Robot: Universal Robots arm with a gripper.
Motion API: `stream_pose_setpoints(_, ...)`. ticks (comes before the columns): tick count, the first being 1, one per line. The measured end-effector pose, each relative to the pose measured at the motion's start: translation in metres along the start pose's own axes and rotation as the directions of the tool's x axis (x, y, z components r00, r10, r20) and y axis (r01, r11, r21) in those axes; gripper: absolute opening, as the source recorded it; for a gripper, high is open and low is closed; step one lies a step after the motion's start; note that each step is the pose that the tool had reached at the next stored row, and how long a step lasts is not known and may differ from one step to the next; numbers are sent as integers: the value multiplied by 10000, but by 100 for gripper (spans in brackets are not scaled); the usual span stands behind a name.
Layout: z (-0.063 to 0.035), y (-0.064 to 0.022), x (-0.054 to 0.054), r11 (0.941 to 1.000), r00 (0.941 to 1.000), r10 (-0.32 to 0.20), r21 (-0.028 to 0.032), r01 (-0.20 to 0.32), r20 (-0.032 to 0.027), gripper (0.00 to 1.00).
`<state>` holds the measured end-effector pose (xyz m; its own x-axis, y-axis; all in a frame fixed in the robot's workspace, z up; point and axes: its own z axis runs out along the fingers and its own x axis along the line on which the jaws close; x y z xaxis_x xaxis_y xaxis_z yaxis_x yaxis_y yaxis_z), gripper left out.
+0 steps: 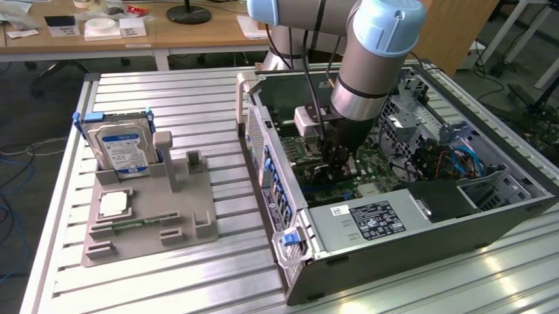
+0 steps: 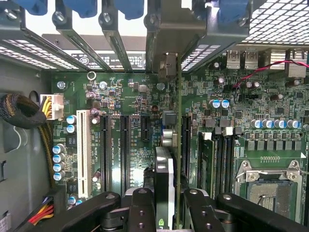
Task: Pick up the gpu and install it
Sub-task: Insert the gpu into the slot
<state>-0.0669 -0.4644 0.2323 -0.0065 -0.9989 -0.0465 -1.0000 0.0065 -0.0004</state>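
Observation:
The gpu stands edge-on between my fingers, its thin green board edge running up to its metal bracket at the case's rear slot openings. My gripper is shut on the card, one finger on each face. The card hangs over the green motherboard, in line with a black expansion slot; I cannot tell whether it is seated. In the exterior view, my gripper reaches down inside the open computer case, low over the motherboard.
Several more black slots and a white slot lie beside the card, with memory sticks and the processor socket on the other side. Outside the case, a grey fixture holds a hard drive and a processor chip.

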Motion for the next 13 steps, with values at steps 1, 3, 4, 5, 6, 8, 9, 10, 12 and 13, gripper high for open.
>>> stream_pose_setpoints(1,-1,0,0,10000,10000,0,0,0,-5,28)
stream_pose_setpoints(3,-2,0,0,10000,10000,-1,0,1,-21,28)
stream_pose_setpoints(4,-2,0,0,10000,10000,0,1,0,-28,28)
stream_pose_setpoints(5,-1,0,0,10000,10000,0,1,0,-38,28)
stream_pose_setpoints(6,-1,0,-1,10000,10000,0,1,0,-55,28)
stream_pose_setpoints(8,-1,0,0,10000,10000,-1,0,1,-73,28)
stream_pose_setpoints(9,-1,0,0,10000,10000,-1,1,1,-73,28)
stream_pose_setpoints(10,-1,0,0,10000,10000,0,1,0,-74,28)
stream_pose_setpoints(12,-1,0,0,10000,10000,0,1,0,-74,28)
stream_pose_setpoints(13,0,0,0,10000,10000,0,0,0,-76,28)
